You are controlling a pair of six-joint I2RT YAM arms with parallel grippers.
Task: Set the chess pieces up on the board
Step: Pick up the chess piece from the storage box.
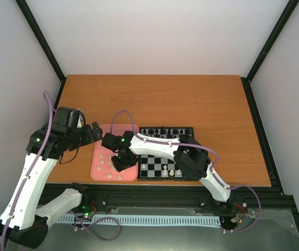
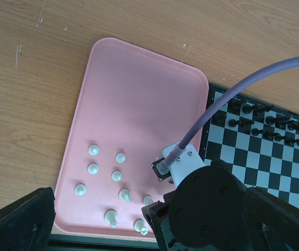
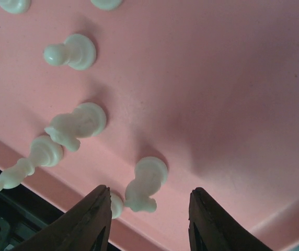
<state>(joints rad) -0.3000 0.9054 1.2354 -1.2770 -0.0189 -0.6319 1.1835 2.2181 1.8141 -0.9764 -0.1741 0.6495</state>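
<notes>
Dark matte fingers of the right pincer (image 3: pixel 149 191) stand apart around a glossy cream-white chess piece (image 3: pixel 148 175) on the smooth pink plastic tray (image 3: pixel 233 78). Just beside it lies the checkered black-and-silvery board (image 1: pixel 152 168). The left pincer (image 1: pixel 94 132) is open.

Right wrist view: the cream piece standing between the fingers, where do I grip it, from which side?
Pinch the cream piece at its waist, coming straight down: it stands upright on the pink tray, base down. The right gripper straddles it, jaws open; mind the small piece beside one finger.
</notes>
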